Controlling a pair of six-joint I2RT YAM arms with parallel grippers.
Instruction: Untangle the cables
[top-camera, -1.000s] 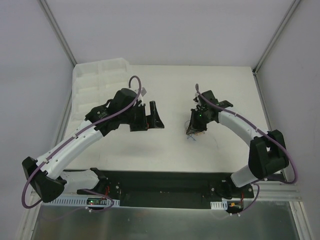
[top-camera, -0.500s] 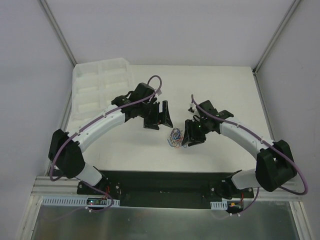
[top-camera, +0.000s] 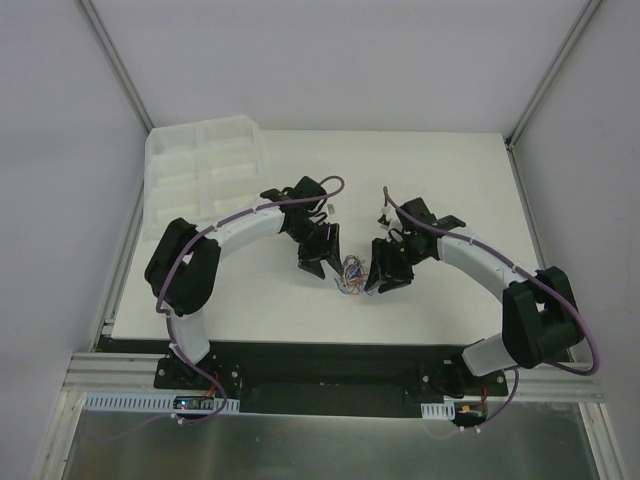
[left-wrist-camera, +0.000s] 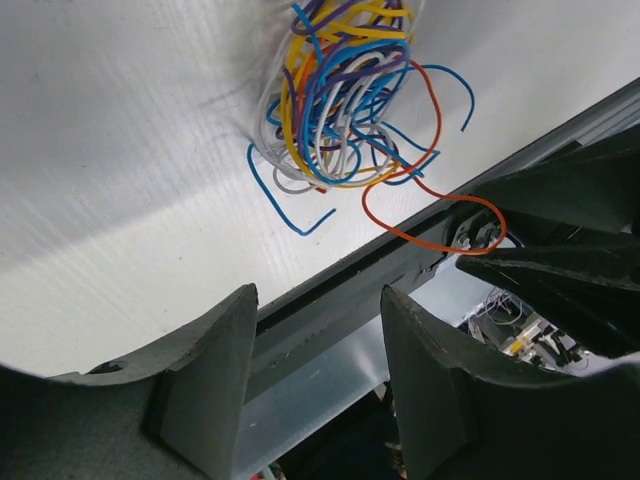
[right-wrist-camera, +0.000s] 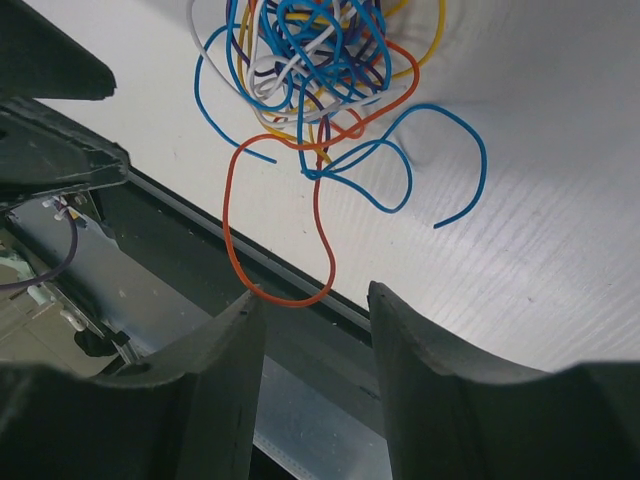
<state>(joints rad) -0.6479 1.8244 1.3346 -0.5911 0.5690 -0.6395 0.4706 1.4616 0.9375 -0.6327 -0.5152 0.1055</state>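
Inside the left gripper (left-wrist-camera: 318, 300) nothing is held; its jaws stand parted over bare table. The right gripper (right-wrist-camera: 315, 300) is released too, with a clear gap between its fingers. Just ahead of both lie the cables (left-wrist-camera: 335, 90), a small knotted bundle of blue, yellow, orange, white and purple wires. One orange loop and some loose blue ends stray out of it. From above, the bundle rests near the middle of the white table (top-camera: 450, 170), between the two gripper tips. A white moulded tray (top-camera: 205, 160) sits at the far left corner.
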